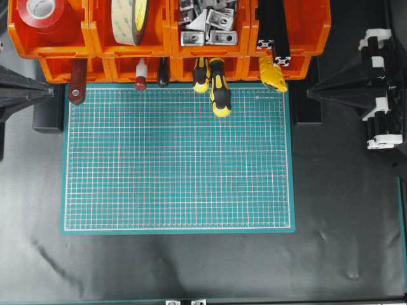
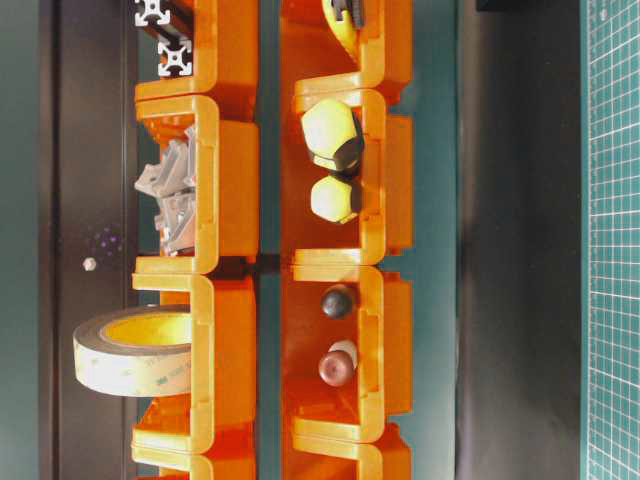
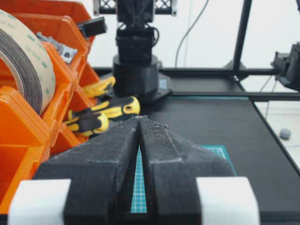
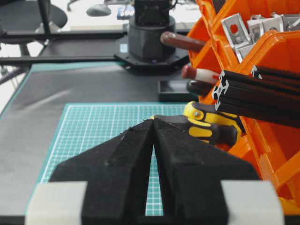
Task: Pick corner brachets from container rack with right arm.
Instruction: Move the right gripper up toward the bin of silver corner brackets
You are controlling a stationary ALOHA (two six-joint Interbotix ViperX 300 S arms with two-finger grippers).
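Heaped inside orange container rack [image 1: 210, 47], silver slotted corner brachets [image 1: 208, 22], right gripper [image 4: 153, 123] clenched empty

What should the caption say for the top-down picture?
Orange container rack holding corner brachets above a green cutting mat.

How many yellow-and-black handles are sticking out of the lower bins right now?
3: two side by side under the bracket bin, one under the black profile bars. More may be hidden inside.
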